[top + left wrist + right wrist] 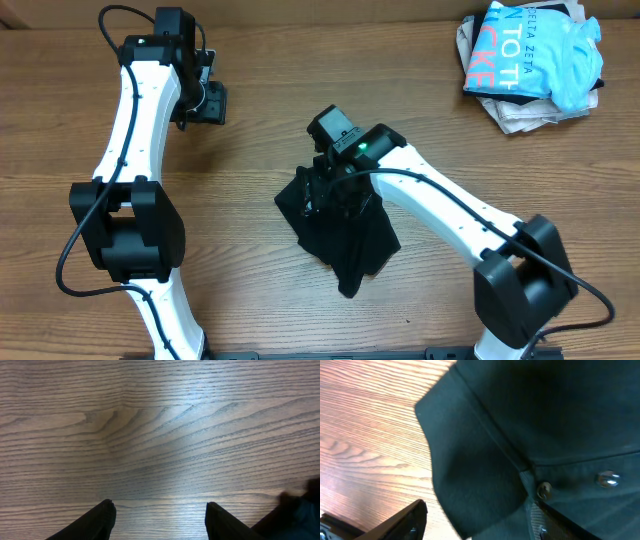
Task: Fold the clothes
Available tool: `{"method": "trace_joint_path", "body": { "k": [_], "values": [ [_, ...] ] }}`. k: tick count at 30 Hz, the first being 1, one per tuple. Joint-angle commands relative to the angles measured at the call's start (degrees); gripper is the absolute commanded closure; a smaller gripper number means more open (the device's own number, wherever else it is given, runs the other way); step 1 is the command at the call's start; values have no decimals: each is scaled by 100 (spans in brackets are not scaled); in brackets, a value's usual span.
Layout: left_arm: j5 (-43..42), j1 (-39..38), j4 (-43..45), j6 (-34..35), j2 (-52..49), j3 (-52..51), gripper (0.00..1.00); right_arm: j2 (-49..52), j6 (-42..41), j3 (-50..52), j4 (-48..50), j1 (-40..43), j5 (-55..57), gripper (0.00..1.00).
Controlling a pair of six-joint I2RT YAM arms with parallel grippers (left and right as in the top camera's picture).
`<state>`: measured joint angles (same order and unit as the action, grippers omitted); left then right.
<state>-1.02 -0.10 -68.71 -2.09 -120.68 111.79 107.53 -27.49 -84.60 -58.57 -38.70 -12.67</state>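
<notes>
Black soft-fabric garment (345, 232), bunched at frame centre on the wooden counter (300, 60) beneath the right gripper (326, 190), whose hold cannot be told; left gripper (160, 510), released and empty, upper left; a one-point pull may drag the heap instead of spreading it.

Brown wood-grain table (300, 60), fills bg, soft pale sheen on grain

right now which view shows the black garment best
Overhead: the whole crumpled garment shows, bar a part under the right arm. Right wrist gives only a close patch with a seam and metal studs. Left wrist shows mostly bare table.
</notes>
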Motion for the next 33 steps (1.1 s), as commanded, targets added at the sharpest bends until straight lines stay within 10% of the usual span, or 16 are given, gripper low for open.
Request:
{"method": "trace_joint_path", "body": {
  "k": [1, 7, 11, 24, 33],
  "values": [
    [17, 52, 15, -116, -72, 83, 39, 151, -162, -11, 42, -68, -85, 30],
    [17, 52, 17, -116, -72, 83, 38, 247, -319, -11, 490, -177, -94, 54],
    [17, 52, 17, -116, -72, 83, 39, 282, -411, -11, 761, -192, -317, 96],
    [17, 52, 17, -116, -72, 83, 39, 280, -63, -330, 479, -623, -728, 96],
    [15, 52, 24, -116, -72, 83, 39, 256, 140, -409, -979, 94, -173, 49]
  ]
}}
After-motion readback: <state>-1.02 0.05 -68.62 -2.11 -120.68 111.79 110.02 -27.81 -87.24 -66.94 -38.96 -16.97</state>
